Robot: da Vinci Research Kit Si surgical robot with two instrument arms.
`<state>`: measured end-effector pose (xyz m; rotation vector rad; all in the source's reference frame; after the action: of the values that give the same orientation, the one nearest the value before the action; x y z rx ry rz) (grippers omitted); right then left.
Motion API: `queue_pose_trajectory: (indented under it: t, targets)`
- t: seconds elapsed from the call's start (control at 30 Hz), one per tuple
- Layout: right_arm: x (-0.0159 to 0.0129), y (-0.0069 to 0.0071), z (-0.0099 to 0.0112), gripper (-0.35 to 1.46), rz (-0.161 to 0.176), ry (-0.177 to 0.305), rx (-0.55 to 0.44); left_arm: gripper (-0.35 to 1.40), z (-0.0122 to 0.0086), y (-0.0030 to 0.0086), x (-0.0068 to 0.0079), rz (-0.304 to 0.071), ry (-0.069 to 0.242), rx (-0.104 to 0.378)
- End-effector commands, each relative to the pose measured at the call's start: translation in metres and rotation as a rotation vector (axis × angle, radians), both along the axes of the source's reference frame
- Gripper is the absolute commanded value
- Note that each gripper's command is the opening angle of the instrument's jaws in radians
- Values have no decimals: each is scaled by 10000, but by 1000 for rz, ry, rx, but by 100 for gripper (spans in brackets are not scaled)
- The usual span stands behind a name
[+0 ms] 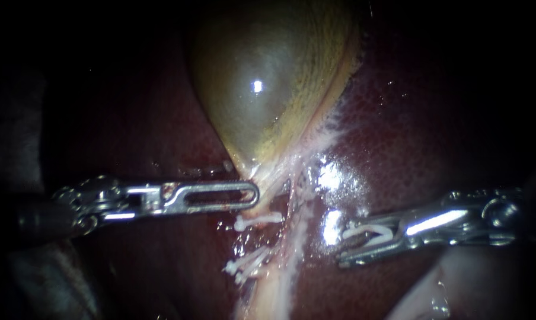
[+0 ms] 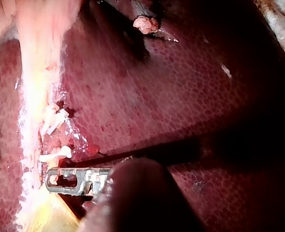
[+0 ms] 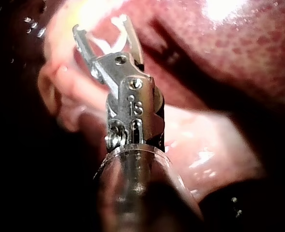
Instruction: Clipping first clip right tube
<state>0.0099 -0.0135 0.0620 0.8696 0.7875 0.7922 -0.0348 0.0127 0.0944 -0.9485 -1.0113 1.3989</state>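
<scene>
Roughly level, the right instrument (image 1: 343, 244), a slim steel shaft in from the right, has its jaws apart in a V with an open white plastic clip (image 1: 369, 232) seated between them and touching both. The target, as I judge it, is the pale whitish right tube (image 1: 296, 240), just left of that mouth and not yet inside it. Its long axis runs far-to-near, from the neck of the greenish-tan gallbladder (image 1: 262, 89) over the dark red liver (image 1: 428, 118); the jaws point leftward, roughly across it. Small white clips (image 1: 257, 221) sit on the strand further left. The left instrument (image 1: 250, 194) has its slotted jaws together, seemingly pinching the gallbladder neck
</scene>
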Motion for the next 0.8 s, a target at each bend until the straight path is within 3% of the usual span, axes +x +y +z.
queue_pose_trajectory:
  t: [0.03, 0.4, 0.8]
  targets:
    - [0, 0, 0, 53, 0, 0, 0, -35, -1, -1, 0, 2, -2, 1]
    - [20, 0, 7, 53, 12, -7, -2, -35, -12, -3, 12, 9, -8, 6]
    - [58, -6, 35, 55, 34, -19, -12, -35, -29, -5, 31, 23, -4, 19]
